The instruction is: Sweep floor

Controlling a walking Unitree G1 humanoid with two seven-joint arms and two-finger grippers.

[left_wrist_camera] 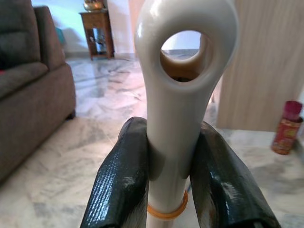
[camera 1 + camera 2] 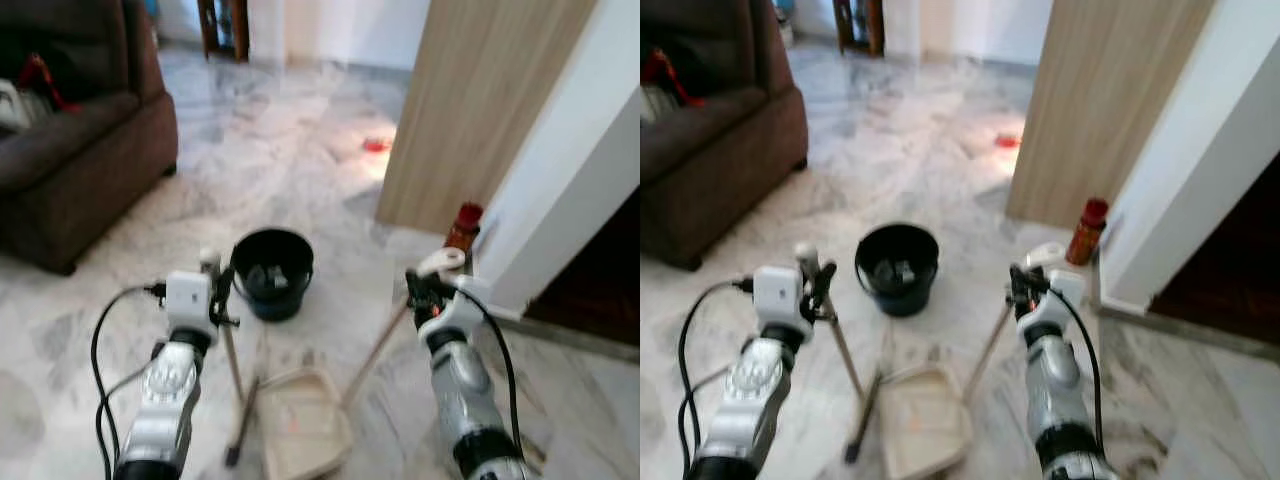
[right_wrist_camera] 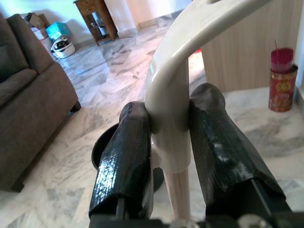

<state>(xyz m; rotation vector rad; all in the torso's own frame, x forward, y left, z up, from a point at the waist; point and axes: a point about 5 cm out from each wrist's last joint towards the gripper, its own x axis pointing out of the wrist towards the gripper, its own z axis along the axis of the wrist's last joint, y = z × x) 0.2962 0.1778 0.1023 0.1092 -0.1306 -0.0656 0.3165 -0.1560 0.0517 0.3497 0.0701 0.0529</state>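
Two claws clamped: left claw (image 1: 173, 185) on broom (image 1: 183, 90) handle, right claw (image 3: 168, 156) on dustpan (image 2: 300, 420) handle; dustpan sat on floor (image 2: 290, 150) near bucket (image 2: 272, 272); risk: tilted pan spilling sweepings.

1. Broom handle (image 1: 183, 114): cream plastic grip with an oval hanging hole at its top, an orange ring lower down; held upright-tilted, the stick (image 2: 233, 370) slanting down to a dark foot on the marble floor (image 2: 280, 150) (head not clear through the blur).
2. Dustpan (image 2: 305, 425): cream, shallow tray, lying flat on the floor between the two sticks; its long pale handle (image 2: 375, 355) slants up to a curved cream grip (image 3: 173, 104).
3. Bucket (image 2: 272, 272): black, round, upright, just beyond the dustpan.
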